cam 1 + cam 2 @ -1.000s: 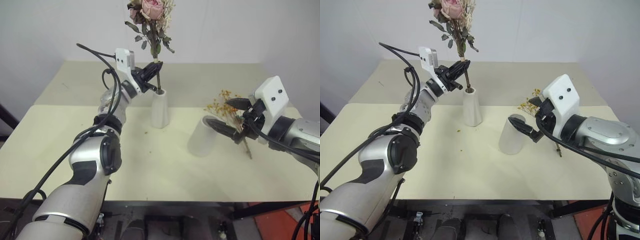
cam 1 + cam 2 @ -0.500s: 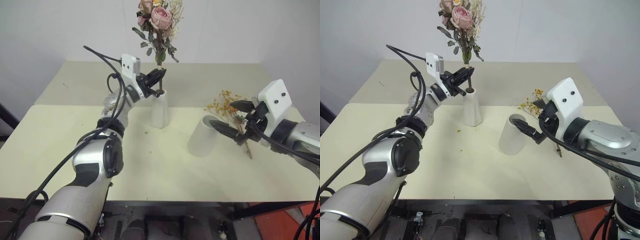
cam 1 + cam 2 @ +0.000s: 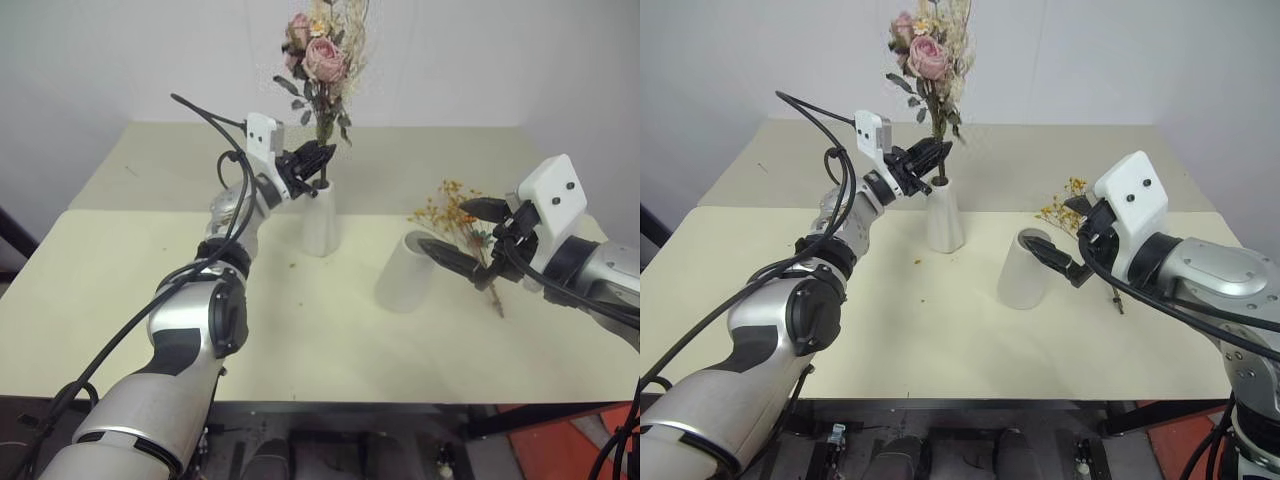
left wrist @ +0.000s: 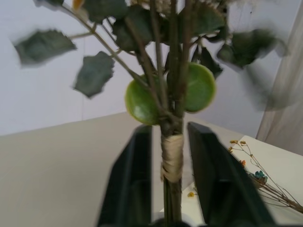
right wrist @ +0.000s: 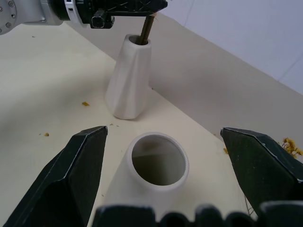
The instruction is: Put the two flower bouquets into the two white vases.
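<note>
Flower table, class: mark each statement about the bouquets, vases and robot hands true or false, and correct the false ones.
1. The pink rose bouquet has its stems in the slim white vase. True.
2. The wide white vase holds the yellow-orange bouquet. False: its mouth is empty in the right wrist view; that bouquet lies on the table beside it.
3. The right hand is open, holding nothing. True.
4. The left hand is at the wide vase. False: it is at the rose stems, just above the slim vase.
5. Both vases stand upright. True.
</note>
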Robot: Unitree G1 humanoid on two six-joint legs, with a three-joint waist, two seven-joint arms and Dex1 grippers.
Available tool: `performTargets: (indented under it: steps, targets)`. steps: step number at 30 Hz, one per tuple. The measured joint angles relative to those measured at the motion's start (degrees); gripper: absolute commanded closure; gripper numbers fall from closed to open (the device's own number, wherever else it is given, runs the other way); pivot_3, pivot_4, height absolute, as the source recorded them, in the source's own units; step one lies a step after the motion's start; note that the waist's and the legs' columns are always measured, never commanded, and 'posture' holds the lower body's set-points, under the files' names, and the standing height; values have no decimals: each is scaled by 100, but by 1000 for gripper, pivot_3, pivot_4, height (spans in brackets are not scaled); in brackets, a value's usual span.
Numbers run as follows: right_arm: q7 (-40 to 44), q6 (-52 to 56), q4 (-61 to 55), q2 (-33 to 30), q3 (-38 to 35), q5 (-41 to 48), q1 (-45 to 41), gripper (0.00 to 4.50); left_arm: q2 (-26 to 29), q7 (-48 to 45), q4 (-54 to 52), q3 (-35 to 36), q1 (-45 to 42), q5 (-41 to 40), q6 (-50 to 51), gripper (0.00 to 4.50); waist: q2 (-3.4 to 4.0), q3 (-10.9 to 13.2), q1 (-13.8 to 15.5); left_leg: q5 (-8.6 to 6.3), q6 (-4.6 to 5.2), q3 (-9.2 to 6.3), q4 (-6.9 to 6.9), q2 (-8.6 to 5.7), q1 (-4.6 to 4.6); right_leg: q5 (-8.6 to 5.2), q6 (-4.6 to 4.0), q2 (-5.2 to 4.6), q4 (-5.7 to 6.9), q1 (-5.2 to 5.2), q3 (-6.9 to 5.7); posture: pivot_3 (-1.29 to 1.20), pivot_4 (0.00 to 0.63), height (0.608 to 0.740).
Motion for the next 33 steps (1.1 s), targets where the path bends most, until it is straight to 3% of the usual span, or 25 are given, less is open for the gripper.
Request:
performTargets:
  steps: [7,20,33]
  targets:
    - [3,-1,108,0,29,-7,-67,0,9,-365,0,86,0,-66,1,57,0,0,-2,0,0,0,0,0,1,0,0,1,1,0,0,0,150,740]
    - [2,-51,133,11,194,-92,-24,0,282,-1033,-11,297,233,-380,34,22,0,0,-3,0,1,0,1,1,3,0,-1,2,3,2,0,0,150,740]
    - [169,-135,330,-154,142,-137,122,0,1283,-2183,-963,183,713,-738,194,22,0,0,-13,0,1,0,1,7,6,1,-3,5,4,1,2,0,150,740]
